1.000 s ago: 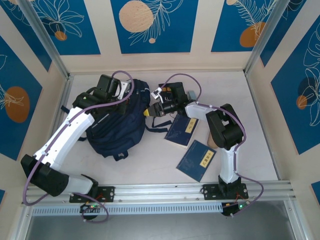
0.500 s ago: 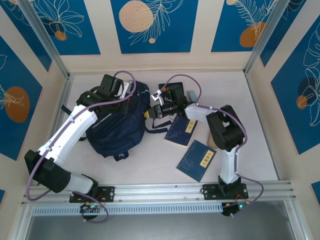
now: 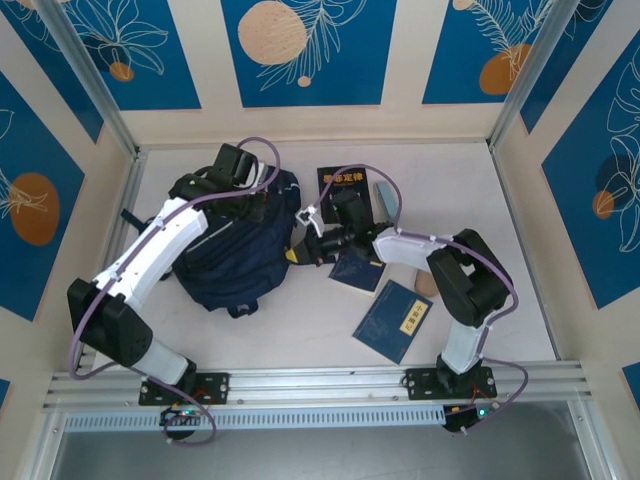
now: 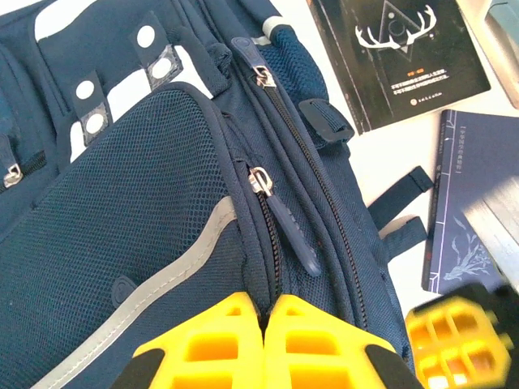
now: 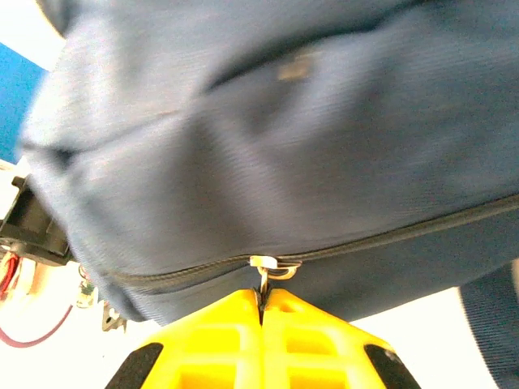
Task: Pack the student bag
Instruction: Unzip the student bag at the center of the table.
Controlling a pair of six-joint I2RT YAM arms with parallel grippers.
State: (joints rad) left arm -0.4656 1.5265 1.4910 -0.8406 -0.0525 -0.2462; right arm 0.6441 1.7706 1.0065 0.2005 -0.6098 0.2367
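Observation:
The student bag [image 3: 228, 262], a dark navy backpack with pale stripes, lies on the left half of the table. In the left wrist view its mesh front pocket [image 4: 138, 211] and zips face up. My left gripper [image 4: 266, 312] is shut on a fold of bag fabric beside a zip, and from above it sits at the bag's upper right [image 3: 262, 203]. My right gripper [image 5: 261, 298] is shut on a metal zip pull [image 5: 264, 279] on the bag's side. From above it [image 3: 296, 252] is at the bag's right edge.
A black book [image 3: 342, 181] lies behind the right gripper. Two navy books [image 3: 358, 266] [image 3: 392, 319] rest to its right, with a pale grey item [image 3: 385, 195] and a tan object [image 3: 425, 281] nearby. Walls ring the table, and a metal rail [image 3: 320, 380] runs along the near edge.
My right gripper has shut on the zip pull and shifted toward the near side, uncovering the black book. The left arm has reached further right across the bag, still shut.

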